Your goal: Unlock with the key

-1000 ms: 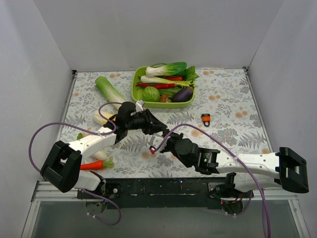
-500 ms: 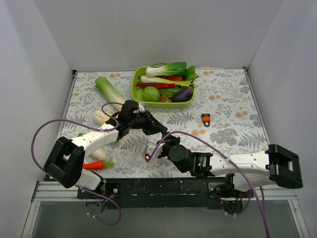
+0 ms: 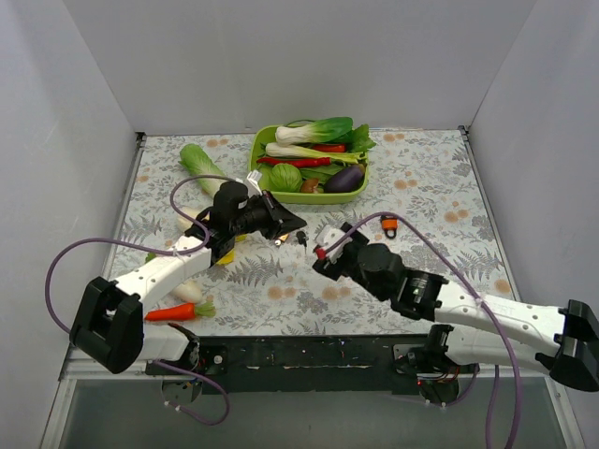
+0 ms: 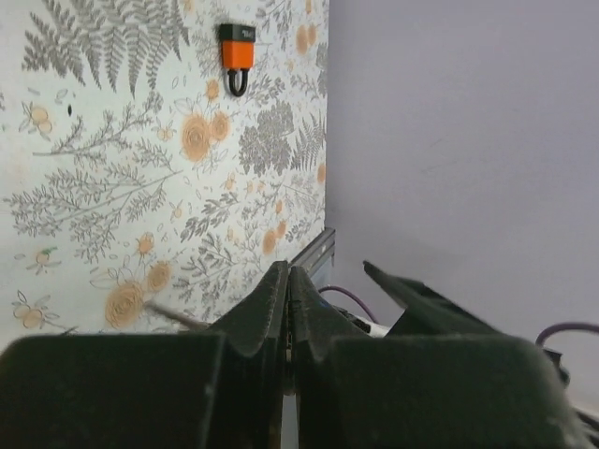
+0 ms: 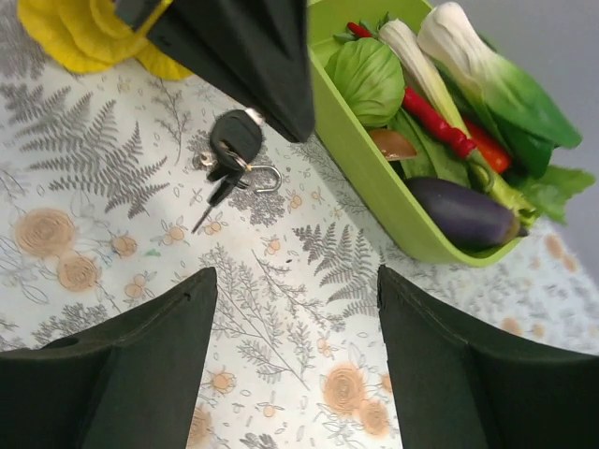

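Shows the key [image 5: 230, 152] held up in the tips of the left gripper [image 4: 288, 281], fingers pressed tight together. Places it ahead of the right gripper [image 5: 295, 299], fingers spread wide, near the green vegetable tray [image 5: 360, 180].

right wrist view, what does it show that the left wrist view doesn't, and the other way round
Only the right wrist view shows the key on its ring, the green tray of vegetables, a yellow item and the right gripper with its fingers open. Only the left wrist view shows the orange-and-black padlock and the grey wall. Both show the floral table cover and the left gripper, whose fingers are shut together.
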